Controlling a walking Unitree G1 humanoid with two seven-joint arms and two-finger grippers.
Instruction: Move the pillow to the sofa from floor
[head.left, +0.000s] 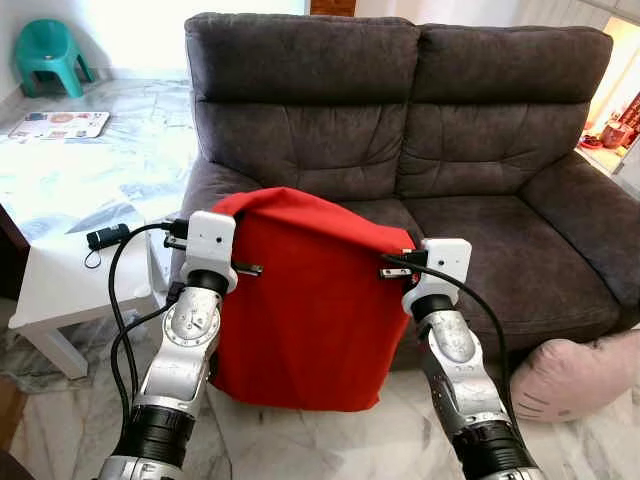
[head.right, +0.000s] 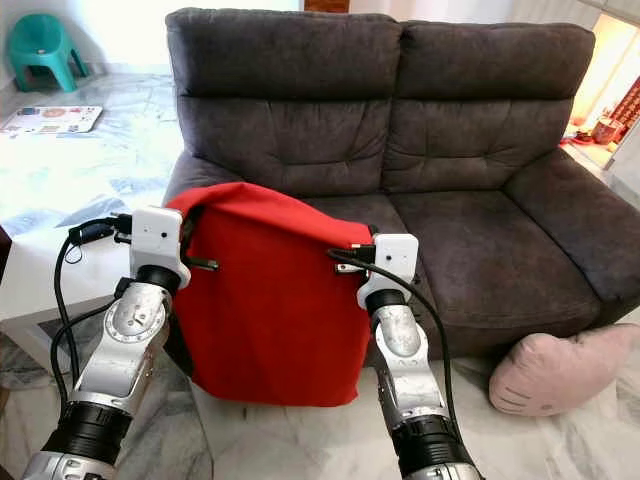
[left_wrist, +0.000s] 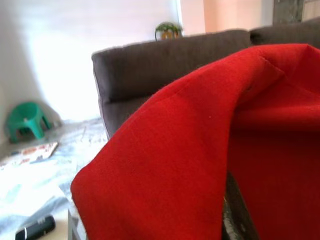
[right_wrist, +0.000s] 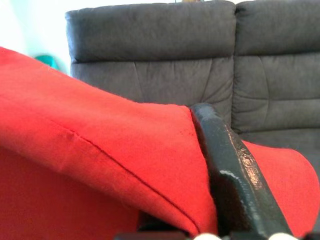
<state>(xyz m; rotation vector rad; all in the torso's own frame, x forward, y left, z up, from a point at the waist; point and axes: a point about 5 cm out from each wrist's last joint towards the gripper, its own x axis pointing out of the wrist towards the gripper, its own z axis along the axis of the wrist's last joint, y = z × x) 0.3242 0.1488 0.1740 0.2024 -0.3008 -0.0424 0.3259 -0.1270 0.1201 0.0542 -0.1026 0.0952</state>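
Marble floor (head.left: 90, 170), dark grey sofa (head.left: 400, 130) straight ahead of both arms. Red pillow (head.left: 300, 300) hangs lifted between the grippers, clear of the floor, its top edge above the seat front. Left gripper (head.left: 245, 266) pinches the pillow's upper left corner; right gripper (head.left: 392, 270) pinches the upper right corner, one black finger (right_wrist: 230, 165) lying over the fabric in the right wrist view. Finger tips mostly buried in cloth, so the grip is probably firm but cannot be confirmed. Step in hand: carry phase. Next move likely calls for reaching forward over the seat cushion, then letting go. Pink cushion (head.left: 580, 375) lies beyond the right gripper, white side table (head.left: 70, 280) outside the left. No legible writing.
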